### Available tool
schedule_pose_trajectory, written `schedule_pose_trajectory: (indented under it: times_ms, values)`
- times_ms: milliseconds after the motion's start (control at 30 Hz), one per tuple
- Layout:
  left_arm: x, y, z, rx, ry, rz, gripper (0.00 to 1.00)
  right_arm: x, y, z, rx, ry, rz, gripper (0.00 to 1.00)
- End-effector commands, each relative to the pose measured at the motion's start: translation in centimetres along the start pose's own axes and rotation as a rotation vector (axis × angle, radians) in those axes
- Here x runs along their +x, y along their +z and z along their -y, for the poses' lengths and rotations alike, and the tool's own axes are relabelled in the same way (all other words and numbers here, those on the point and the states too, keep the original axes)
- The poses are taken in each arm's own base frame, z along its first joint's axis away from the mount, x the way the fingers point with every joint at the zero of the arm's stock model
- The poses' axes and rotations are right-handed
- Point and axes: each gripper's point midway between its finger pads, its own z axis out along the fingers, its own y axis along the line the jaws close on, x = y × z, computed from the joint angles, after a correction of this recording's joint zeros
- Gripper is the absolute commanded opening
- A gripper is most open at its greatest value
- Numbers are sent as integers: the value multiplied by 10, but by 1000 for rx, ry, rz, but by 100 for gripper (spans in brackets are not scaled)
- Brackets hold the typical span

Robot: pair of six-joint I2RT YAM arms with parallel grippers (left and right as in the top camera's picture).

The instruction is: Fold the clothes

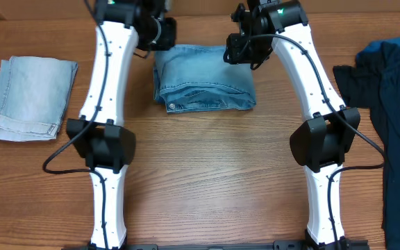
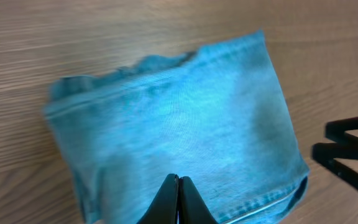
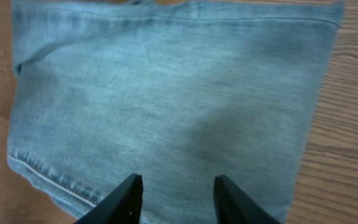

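The jeans [image 1: 203, 78] lie folded into a thick packet at the far middle of the desk [image 1: 207, 173], between my two wrists. I judge they sit there because both arms can reach them. My left fingers [image 2: 168, 199] are pressed together with nothing between them, hovering over the packet's left part. My right fingers [image 3: 128, 199] stand apart above its right part, also holding nothing, so the cloth rests on its own weight.

The packet's long axis runs left to right across the desk. The seamed edge with the button faces my base, the button at the near left corner, and the smoother edge lies on the far side.

Pale denim [image 1: 32, 97] lies folded well off to the left, likely a finished piece set aside. Dark clothes [image 1: 394, 104] are heaped at the right edge, probably waiting their turn.
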Motion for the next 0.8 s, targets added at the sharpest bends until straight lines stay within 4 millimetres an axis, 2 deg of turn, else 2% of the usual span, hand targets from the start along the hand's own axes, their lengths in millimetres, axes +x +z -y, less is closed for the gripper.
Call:
schedule_pose_trajectory:
  times_ms: [0, 33, 133, 233, 433, 567, 633, 767]
  values:
    - [10, 29, -12, -32, 13, -60, 4, 1, -16, -29, -24, -71, 30, 26]
    - [13, 31, -13, -34, 9, -72, 4, 2, -15, -33, -26, -77, 26, 19]
    - [18, 36, -19, -56, 2, -94, 4, 7, -8, -45, -36, -98, 12, 4]
    - [22, 44, -28, -93, -3, -112, 4, 12, 3, -51, -39, -80, -9, 4]
    - [28, 59, -34, -97, -12, -147, 4, 26, 40, -65, -163, -74, -55, 4]
    - [37, 74, -41, -108, -22, -184, 4, 42, 64, -64, -178, -45, -103, 4]
    - [43, 88, -52, -142, -27, -212, 4, 58, 73, -63, -178, -4, -157, 4]
    - [53, 115, -94, -273, -40, -248, 4, 90, 91, -58, -142, 124, -265, 4]
